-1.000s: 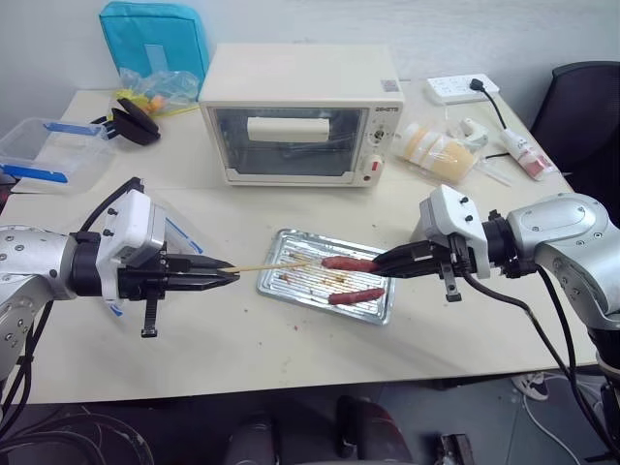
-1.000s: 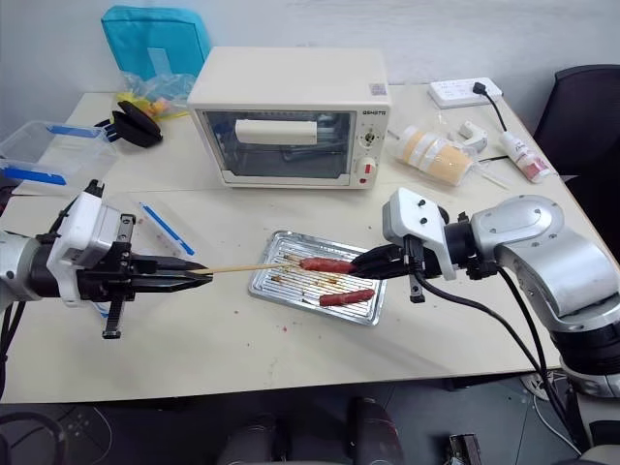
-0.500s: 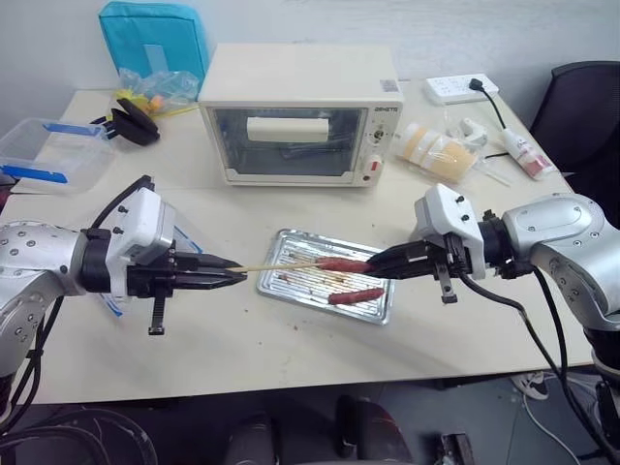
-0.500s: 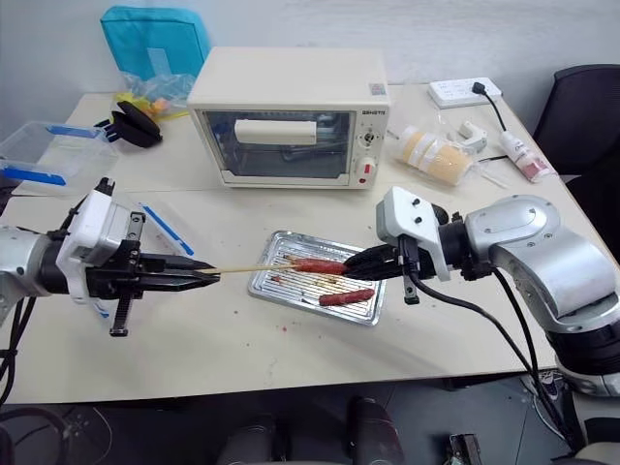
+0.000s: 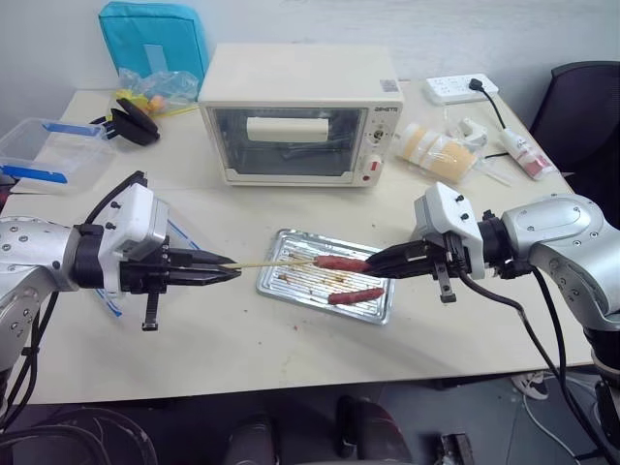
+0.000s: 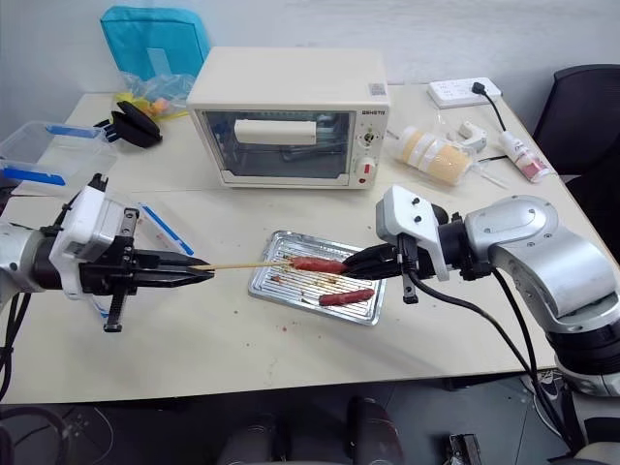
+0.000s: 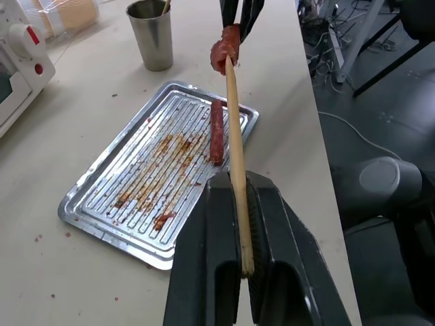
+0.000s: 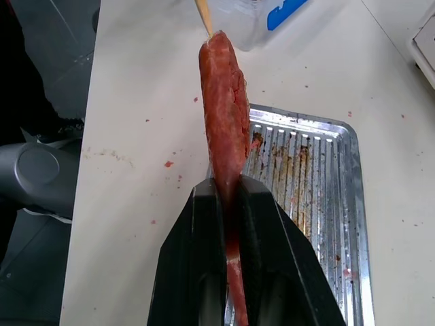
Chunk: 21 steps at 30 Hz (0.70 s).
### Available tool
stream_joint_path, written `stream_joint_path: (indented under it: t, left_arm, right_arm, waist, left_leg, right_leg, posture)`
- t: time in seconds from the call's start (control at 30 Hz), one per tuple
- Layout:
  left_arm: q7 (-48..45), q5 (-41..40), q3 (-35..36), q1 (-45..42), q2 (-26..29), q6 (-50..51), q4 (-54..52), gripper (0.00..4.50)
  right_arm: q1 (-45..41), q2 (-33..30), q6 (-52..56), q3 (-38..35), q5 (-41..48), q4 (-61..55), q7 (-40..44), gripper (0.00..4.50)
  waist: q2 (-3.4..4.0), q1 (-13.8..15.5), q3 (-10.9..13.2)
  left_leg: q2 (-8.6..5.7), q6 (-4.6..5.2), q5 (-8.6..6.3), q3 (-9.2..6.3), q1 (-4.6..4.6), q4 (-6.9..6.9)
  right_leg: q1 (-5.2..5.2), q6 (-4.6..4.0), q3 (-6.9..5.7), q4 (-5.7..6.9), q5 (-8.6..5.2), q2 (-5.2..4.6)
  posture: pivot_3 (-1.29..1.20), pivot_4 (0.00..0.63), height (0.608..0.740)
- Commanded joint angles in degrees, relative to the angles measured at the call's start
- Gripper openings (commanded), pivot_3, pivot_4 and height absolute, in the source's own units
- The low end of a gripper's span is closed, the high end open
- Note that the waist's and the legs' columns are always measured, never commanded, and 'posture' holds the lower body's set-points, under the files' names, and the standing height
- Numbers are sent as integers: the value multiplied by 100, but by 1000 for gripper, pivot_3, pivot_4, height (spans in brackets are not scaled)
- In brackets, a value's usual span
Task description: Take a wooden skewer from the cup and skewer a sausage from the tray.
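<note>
- Head view: a cream table [image 5: 291,339] carries a toaster oven [image 5: 300,114] at twelve o'clock and a metal tray [image 5: 281,281] in the middle. One loose sausage [image 5: 356,295] lies in the tray at about four o'clock.
- Head view: my left gripper [image 5: 229,272] comes in from nine o'clock, clamped on the skewer [image 5: 276,262]. My right gripper [image 5: 378,263] comes from three o'clock, pinching the held sausage [image 5: 339,263] above the tray.
- Left wrist view: the skewer runs from between my closed fingers [image 7: 204,265] to the end of the held sausage. The steel cup [image 7: 151,34] stands past the tray.
- Right wrist view: the skewer tip [image 8: 203,17] meets the far end of the held sausage, my fingers [image 8: 197,272] tight on its near end.
- Risk, I judge: pushing off-axis could burst the tip through the side, or bend the thin stick.
</note>
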Motion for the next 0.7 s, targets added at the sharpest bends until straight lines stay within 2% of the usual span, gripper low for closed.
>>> stream_joint_path:
  t: [0.03,0.7]
  left_arm:
    - [-14,24,165,-16,76,-85,-79,0]
    - [35,141,-341,-501,-127,-139,46,0]
  right_arm:
    - [-74,-45,-81,-177,36,-140,-1,1]
    - [-334,196,-24,-58,48,-156,-163,1]
  waist:
    - [0,1,0]
    - [0,2,0]
  left_leg:
    - [0,0,0,0,-1,0]
    - [0,0,0,0,0,1]
  right_leg:
    - [0,0,0,0,0,0]
    - [0,0,0,3,0,0]
  posture:
    - [0,150,740]
    - [0,150,740]
